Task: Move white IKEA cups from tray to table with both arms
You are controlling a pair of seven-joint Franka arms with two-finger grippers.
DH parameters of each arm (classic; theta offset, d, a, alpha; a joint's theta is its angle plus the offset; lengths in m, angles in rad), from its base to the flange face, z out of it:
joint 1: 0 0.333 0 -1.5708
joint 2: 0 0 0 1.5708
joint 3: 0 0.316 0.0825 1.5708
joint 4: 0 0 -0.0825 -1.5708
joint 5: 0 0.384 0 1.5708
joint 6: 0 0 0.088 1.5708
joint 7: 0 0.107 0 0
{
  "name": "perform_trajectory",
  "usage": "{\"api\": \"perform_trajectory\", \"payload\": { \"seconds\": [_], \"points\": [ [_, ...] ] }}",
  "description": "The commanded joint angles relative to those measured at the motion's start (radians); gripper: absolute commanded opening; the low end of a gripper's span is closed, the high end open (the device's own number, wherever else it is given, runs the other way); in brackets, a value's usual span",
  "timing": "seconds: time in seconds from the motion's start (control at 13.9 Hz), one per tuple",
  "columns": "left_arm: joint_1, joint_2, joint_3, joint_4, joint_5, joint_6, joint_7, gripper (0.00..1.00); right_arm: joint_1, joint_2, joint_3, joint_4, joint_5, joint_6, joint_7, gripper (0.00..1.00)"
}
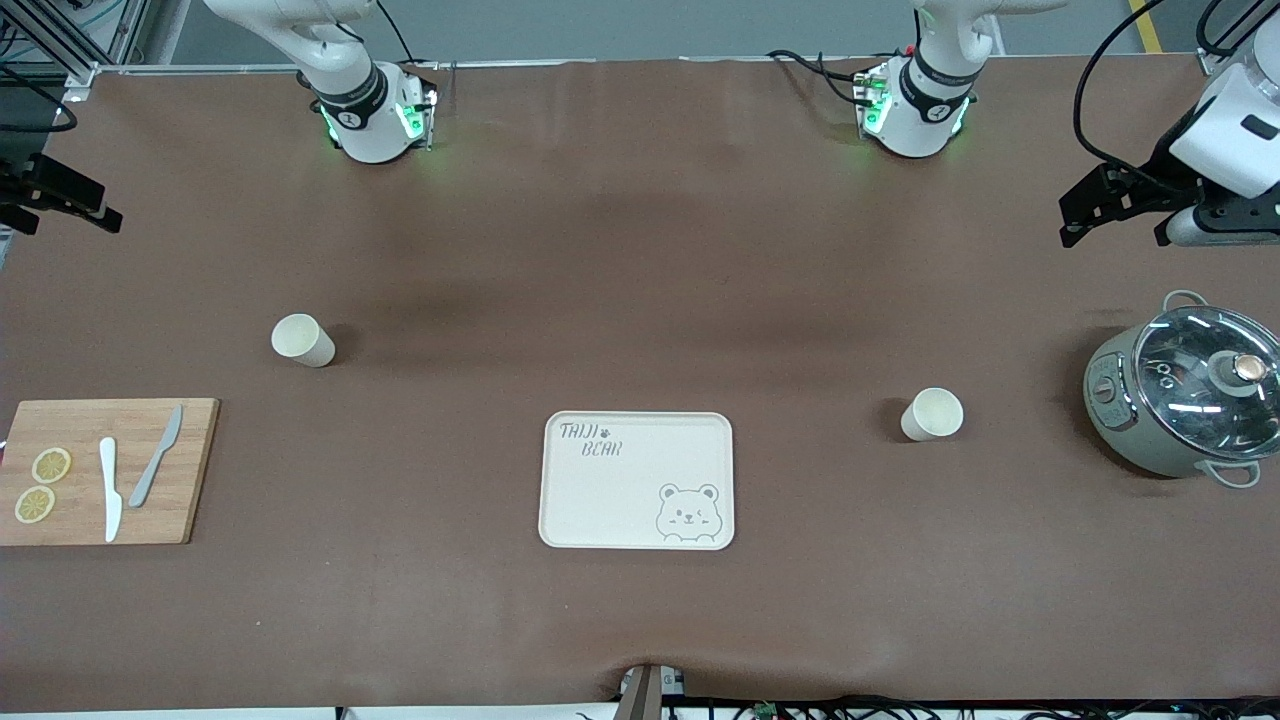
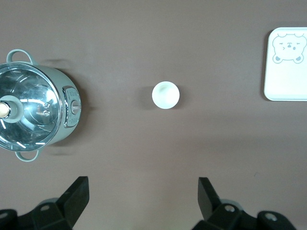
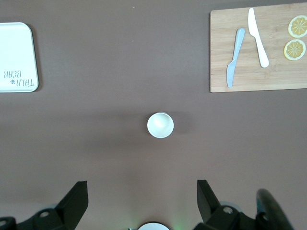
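Observation:
Two white IKEA cups stand mouth up on the brown table. One cup (image 1: 302, 340) is toward the right arm's end and shows in the right wrist view (image 3: 160, 124). The other cup (image 1: 932, 414) is toward the left arm's end, beside a pot, and shows in the left wrist view (image 2: 165, 95). My right gripper (image 1: 65, 212) hangs high at its end of the table, open and empty (image 3: 142, 201). My left gripper (image 1: 1112, 225) hangs high over the table above the pot's end, open and empty (image 2: 143, 199). Neither gripper touches a cup.
A cream bear tray (image 1: 637, 480) lies mid-table, nearer the front camera than both cups. A wooden cutting board (image 1: 105, 470) with two knives and lemon slices lies at the right arm's end. A glass-lidded pot (image 1: 1185, 400) stands at the left arm's end.

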Motion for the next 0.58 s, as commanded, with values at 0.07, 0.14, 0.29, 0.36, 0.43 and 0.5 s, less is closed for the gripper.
{"api": "perform_trajectory", "payload": {
  "seconds": [0.07,0.14,0.29,0.36,0.43,0.5],
  "points": [
    [0.003,0.003,-0.001,0.021,-0.019,-0.016,0.022,1.00,0.002,-0.005,0.024,0.010,-0.068,0.001,0.016,1.00],
    [0.003,0.003,-0.001,0.022,-0.019,-0.016,0.022,1.00,0.009,-0.005,0.027,0.010,-0.083,0.006,0.017,1.00],
    [0.003,0.003,-0.001,0.028,-0.021,-0.017,0.019,1.00,0.010,-0.007,0.030,0.009,-0.086,0.012,0.021,1.00],
    [0.003,0.003,-0.001,0.030,-0.021,-0.028,0.019,1.00,0.010,-0.008,0.032,0.010,-0.082,0.015,0.024,1.00],
    [0.003,0.003,-0.001,0.030,-0.022,-0.033,0.019,1.00,0.010,-0.008,0.032,0.020,-0.077,0.015,0.024,1.00],
    [0.003,0.003,-0.001,0.030,-0.022,-0.034,0.019,1.00,0.012,-0.008,0.032,0.021,-0.075,0.014,0.024,1.00]
  ]
}}
